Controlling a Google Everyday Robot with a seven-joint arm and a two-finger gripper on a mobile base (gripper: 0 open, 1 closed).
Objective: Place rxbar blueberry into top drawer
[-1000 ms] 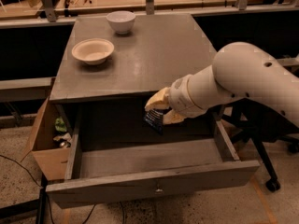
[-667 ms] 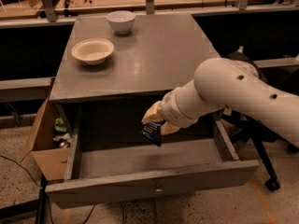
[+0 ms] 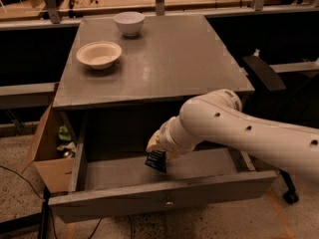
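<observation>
Since the wide grey wooden top drawer [image 3: 164, 198] stands pulled open, the white two-finger gripper [image 3: 157, 152] reaches inside, opening on the small dark glossy-wrapped rxbar blueberry [image 3: 156, 162], low over the drawer floor (likely for a gentle release). One bar, one drawer, two bowls: a shallow cream bowl [image 3: 98, 54], a deeper white bowl [image 3: 129, 23].

Grey tabletop [image 3: 169, 59], upper left: tan bowl [image 3: 99, 54] in front, white bowl [image 3: 129, 23] behind, apart. Cardboard box [image 3: 45, 143] w/ clutter lower left. Chair [image 3: 261, 71] at right edge.
</observation>
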